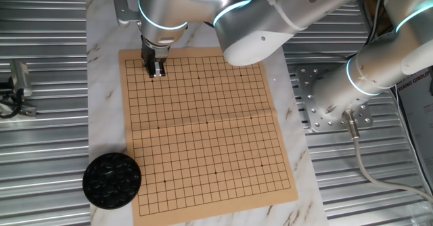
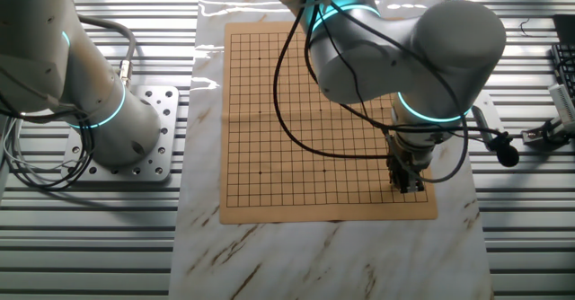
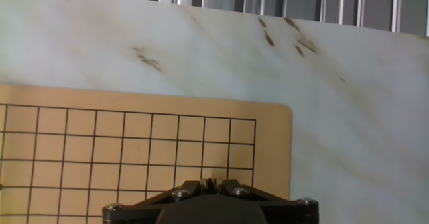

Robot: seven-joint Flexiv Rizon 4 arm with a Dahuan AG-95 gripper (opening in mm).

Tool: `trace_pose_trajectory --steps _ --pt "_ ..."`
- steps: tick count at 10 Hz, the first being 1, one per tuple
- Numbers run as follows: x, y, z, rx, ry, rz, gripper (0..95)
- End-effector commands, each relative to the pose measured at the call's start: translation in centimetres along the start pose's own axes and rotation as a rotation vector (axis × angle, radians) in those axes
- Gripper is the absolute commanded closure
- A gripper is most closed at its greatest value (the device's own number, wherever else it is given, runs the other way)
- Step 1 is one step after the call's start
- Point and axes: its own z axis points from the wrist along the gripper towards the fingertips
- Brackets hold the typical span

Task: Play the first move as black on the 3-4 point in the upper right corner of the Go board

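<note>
One fixed view: gripper [image 1: 157, 70], fingers drawn together, whether on a black stone I cannot tell, low over Go board [image 1: 210, 124] far-left corner, apparently for placement.

A white marble slab [image 1: 101, 84] with brown veins lies over the ribbed metal table [image 1: 40, 138]. Flat on the slab sits the tan Go board [image 1: 203, 131], its grid bare in all views, one rounded corner showing in the hand view near the slab's far edge. By the board's near-left corner in one fixed view, the round black bowl [image 1: 111, 179] of stones rests on the slab, touching the board's edge. Beside the slab, a drilled base plate [image 1: 328, 104] is on the table.
</note>
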Motion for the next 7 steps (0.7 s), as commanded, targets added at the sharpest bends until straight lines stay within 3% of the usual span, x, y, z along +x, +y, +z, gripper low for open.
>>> trace_pose_trajectory --steps 1,7 --pt "-0.02 0.03 -0.01 -0.006 0.001 0.001 95.0" --pt "-0.02 0.03 -0.01 -0.013 -0.002 0.006 95.0"
